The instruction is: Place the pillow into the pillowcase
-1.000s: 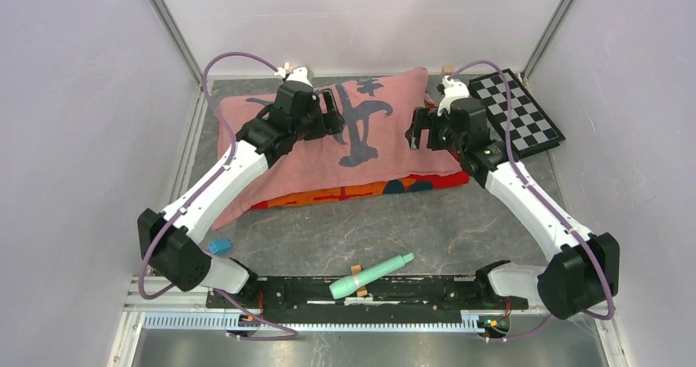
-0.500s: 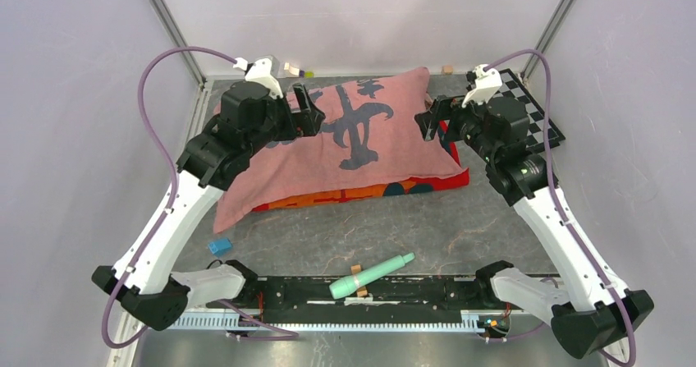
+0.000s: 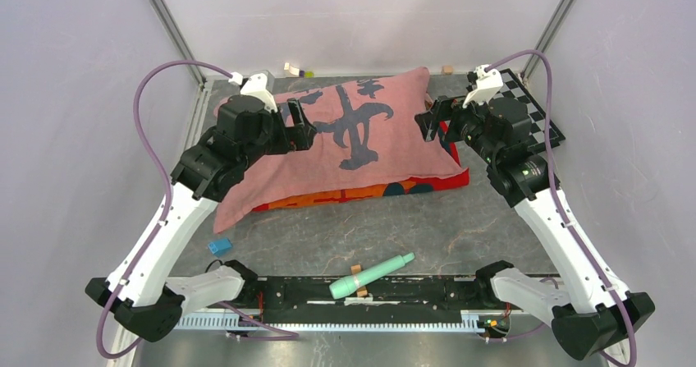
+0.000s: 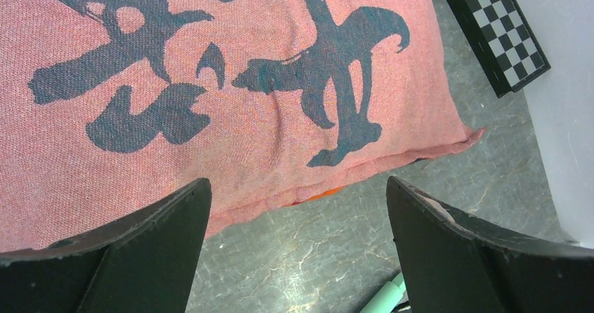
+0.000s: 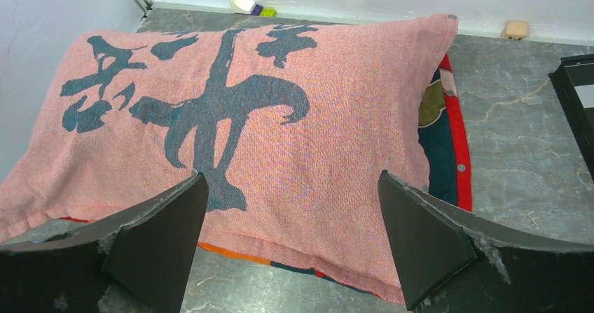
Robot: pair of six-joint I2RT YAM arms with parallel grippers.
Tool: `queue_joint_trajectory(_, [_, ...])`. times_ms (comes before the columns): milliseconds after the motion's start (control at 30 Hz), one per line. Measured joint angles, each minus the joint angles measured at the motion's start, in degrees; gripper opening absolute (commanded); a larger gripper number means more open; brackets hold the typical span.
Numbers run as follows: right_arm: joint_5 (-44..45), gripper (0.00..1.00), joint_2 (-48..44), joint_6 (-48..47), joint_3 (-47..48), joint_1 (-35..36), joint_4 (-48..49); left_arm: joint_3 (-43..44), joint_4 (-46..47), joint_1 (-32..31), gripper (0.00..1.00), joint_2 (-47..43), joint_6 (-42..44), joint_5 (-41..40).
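Grey marbled tabletop (image 3: 460,219) inside white walls; pillowcase (image 3: 345,149) lies puffed at the far middle, pink side w/ dark brush marks up, red-orange side under it. No white pillow shows anywhere, so it's prob. inside already, judging by the bulge. Left end effector (image 3: 297,129) and right end effector (image 3: 431,119) both hang over the pillowcase, fingers wide apart, holding nothing. Risks: the right edge shows a loose red flap, so the mouth may gape & filling creep out if nudged. A low pass could also snag fabric or shove the pillowcase toward the checkerboard (image 3: 546,129) nearby.

Grey table (image 3: 460,227) bears pillowcase (image 3: 361,137), checkerboard (image 4: 499,36), blue block (image 3: 219,245).
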Motion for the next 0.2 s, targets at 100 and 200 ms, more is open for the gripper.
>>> queue_joint_trajectory(100, [0.0, 0.98, 0.0, 0.0, 0.0, 0.0, 0.0, -0.2, -0.1, 0.0, 1.00, 0.0, 0.0, -0.2])
queue_joint_trajectory(200, [0.0, 0.98, 0.0, 0.0, 0.0, 0.0, 0.2, -0.2, -0.2, 0.0, 1.00, 0.0, 0.3, -0.3])
